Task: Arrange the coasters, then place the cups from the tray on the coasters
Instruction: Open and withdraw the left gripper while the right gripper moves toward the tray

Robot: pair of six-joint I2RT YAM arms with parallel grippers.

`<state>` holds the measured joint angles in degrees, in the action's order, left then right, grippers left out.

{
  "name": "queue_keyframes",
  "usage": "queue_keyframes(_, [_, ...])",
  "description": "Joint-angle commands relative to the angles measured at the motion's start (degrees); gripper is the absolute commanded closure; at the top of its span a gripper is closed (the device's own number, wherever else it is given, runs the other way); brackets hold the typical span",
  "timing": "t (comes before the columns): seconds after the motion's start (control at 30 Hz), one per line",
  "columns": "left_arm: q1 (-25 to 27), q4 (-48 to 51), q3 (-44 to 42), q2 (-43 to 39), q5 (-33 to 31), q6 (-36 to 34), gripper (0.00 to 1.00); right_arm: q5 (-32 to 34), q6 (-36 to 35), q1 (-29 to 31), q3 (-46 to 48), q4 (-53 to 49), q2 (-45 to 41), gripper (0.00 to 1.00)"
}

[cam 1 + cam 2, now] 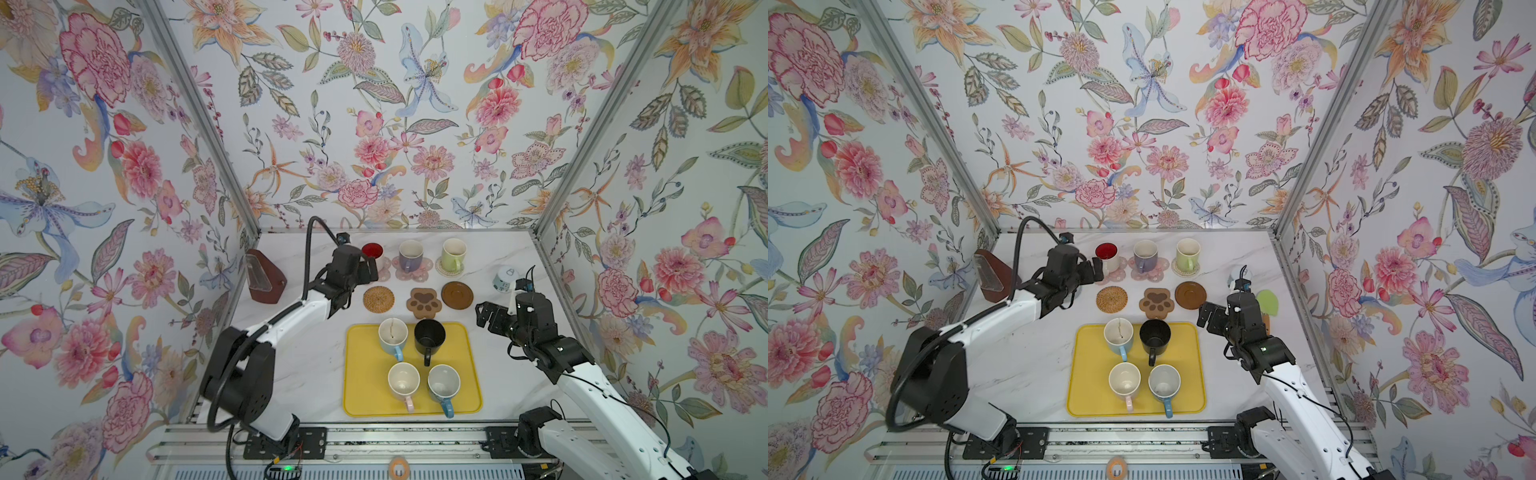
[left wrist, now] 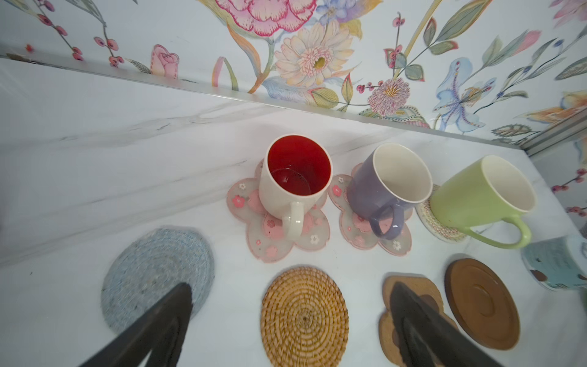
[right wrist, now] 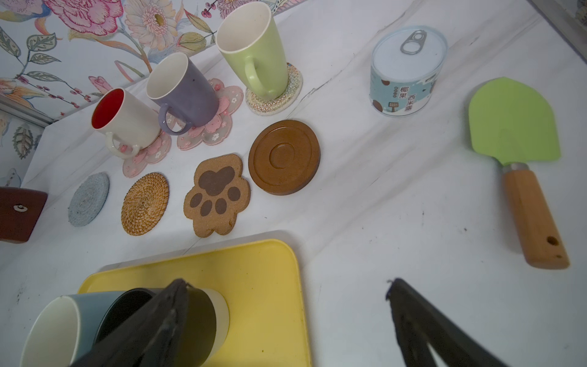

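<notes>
The white marble table (image 1: pixel 299 374) stands inside walls with floral paper. At the table's upper left, the left gripper (image 1: pixel 368 272) is extended level, fingers wide apart and empty, just beside the white cup (image 1: pixel 372 251) on a pink coaster (image 2: pixel 286 241). At centre, the yellow tray (image 1: pixel 361 374) holds four cups (image 1: pixel 392 334). Right of the tray, the right gripper (image 1: pixel 486 316) hovers, fully spread and empty. Only the wrist views show the grey coaster (image 2: pixel 157 273).

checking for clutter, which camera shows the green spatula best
The right wrist view: the green spatula lies there whole, blade and wooden handle both clear. A top view shows only its blade and part of the handle, the rest hidden by the right arm; elsewhere it is out of sight.
</notes>
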<state>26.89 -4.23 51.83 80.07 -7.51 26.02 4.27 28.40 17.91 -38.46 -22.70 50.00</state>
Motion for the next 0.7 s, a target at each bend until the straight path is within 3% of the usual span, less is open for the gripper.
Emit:
queue_keyframes(0.0, [-0.4,-10.4,-13.7,-9.9,1.1,3.7,0.01,-0.4,0.9,0.0,0.1,1.4,1.7,0.01])
queue_keyframes(0.1, [-0.4,-9.8,-20.2,-16.0,1.4,3.3,0.01,-0.4,1.3,0.0,0.0,2.3,2.8,0.01])
queue_keyframes(0.23, [-0.4,-5.6,-22.2,-18.6,0.2,3.3,0.01,-1.0,1.4,0.2,-1.2,2.0,3.7,0.01])
queue_keyframes(0.37, [-0.4,-7.9,-25.5,-20.9,-1.0,4.7,0.01,-1.4,1.9,1.1,-1.3,-0.5,3.8,0.01])
queue_keyframes(0.67, [-0.3,-8.7,-26.5,-22.3,-3.0,5.4,0.01,3.7,8.5,12.0,-2.5,-16.4,-4.4,0.01])
